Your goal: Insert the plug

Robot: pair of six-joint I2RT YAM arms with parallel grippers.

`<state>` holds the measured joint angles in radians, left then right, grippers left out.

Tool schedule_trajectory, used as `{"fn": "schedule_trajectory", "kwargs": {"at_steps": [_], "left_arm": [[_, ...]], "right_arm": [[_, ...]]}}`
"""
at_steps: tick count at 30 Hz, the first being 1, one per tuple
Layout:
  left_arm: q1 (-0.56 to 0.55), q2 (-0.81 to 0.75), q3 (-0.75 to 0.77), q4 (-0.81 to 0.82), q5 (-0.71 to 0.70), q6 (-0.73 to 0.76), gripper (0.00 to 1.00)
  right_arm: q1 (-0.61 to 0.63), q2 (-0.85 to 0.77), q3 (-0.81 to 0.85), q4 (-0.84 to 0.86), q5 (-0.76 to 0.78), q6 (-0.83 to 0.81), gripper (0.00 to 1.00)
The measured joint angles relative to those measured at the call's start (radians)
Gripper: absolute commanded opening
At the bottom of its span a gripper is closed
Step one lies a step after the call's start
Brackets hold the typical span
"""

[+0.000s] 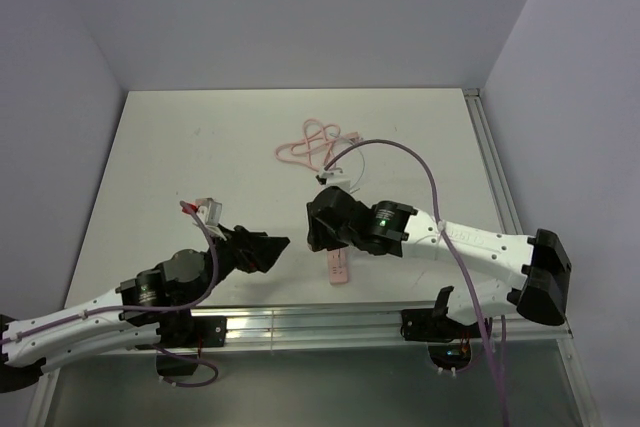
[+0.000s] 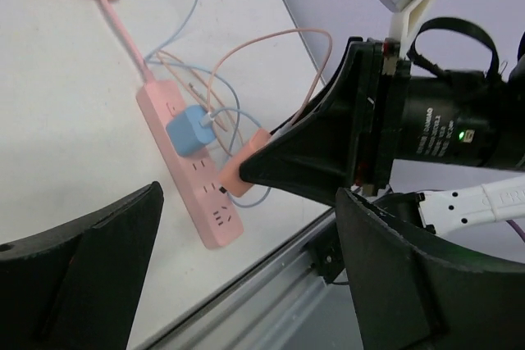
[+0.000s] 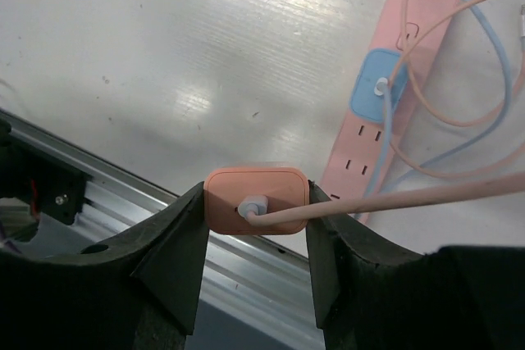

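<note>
1. The right gripper (image 3: 256,231) pinches the plug (image 3: 256,198) by its side faces, well above the strip (image 3: 344,149); they do not touch.
2. The left gripper (image 2: 246,284) hangs spread, empty.
3. The plug looks light, rigid and smooth, so it may twist between the pads if pushed off-axis.
4. Its soft cable (image 3: 410,194) trails sideways and may tug.
5. The strip, already holding a blue charger (image 3: 379,84), looks light and may slide.

White table (image 1: 200,157) with a metal rail (image 1: 300,319) along the near edge. Black left gripper (image 1: 280,244) out over the table, near the right gripper (image 1: 320,235) but apart. Pink strip (image 1: 340,269) poking out just under the right one. Loops of pink cord (image 1: 310,142) farther back
</note>
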<state>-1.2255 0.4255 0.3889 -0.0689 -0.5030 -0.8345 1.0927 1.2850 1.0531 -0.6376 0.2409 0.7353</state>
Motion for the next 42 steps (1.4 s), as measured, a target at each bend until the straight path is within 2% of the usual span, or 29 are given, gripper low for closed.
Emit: {"fn": "schedule_trajectory", "kwargs": {"at_steps": [8, 21, 27, 42], "left_arm": [[0.0, -0.02, 0.004, -0.147, -0.004, -0.149, 0.89], [0.0, 0.024, 0.004, -0.16, -0.002, -0.187, 0.89], [0.0, 0.024, 0.004, -0.161, -0.001, -0.201, 0.89], [0.0, 0.0, 0.004, -0.174, 0.0, -0.209, 0.88]], "right_arm": [[0.076, 0.103, -0.059, 0.046, 0.107, 0.028, 0.0], [0.094, 0.194, -0.06, -0.042, 0.304, 0.074, 0.0], [0.094, 0.224, -0.063, -0.046, 0.343, 0.08, 0.0], [0.06, 0.194, -0.126, 0.077, 0.357, 0.055, 0.0]]}}
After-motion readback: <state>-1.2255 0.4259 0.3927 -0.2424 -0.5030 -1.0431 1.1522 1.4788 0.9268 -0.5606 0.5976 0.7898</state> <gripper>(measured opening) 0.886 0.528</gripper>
